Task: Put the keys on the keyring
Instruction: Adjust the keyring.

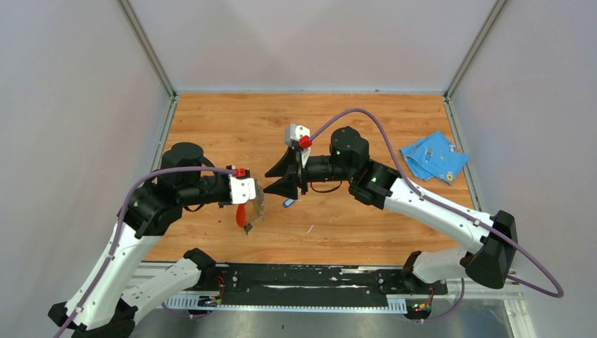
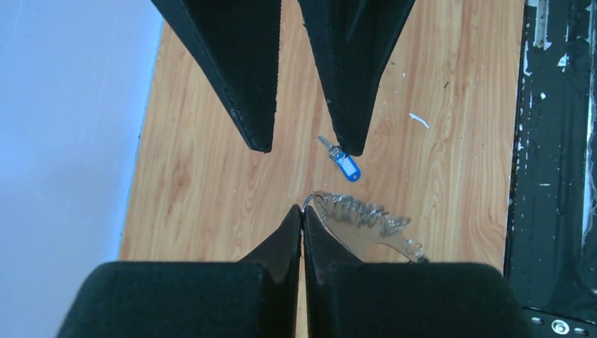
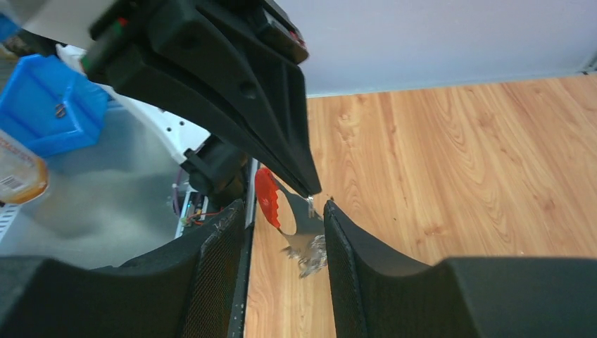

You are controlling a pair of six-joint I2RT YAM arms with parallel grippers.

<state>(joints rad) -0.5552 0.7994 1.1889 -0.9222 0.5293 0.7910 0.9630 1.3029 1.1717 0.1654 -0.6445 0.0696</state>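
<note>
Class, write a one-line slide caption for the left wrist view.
Left gripper pinches the keyring; right gripper part open near the left gripper's fingertips.

Wood-grain table, glossy blue plastic-headed key, soft blue cloth

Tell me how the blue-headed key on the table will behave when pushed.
The blue-headed key lies flat on the smooth wooden table, so it will probably slide rather than roll. It looks small and thin: likely light, stiff, and hard to pinch up.
</note>
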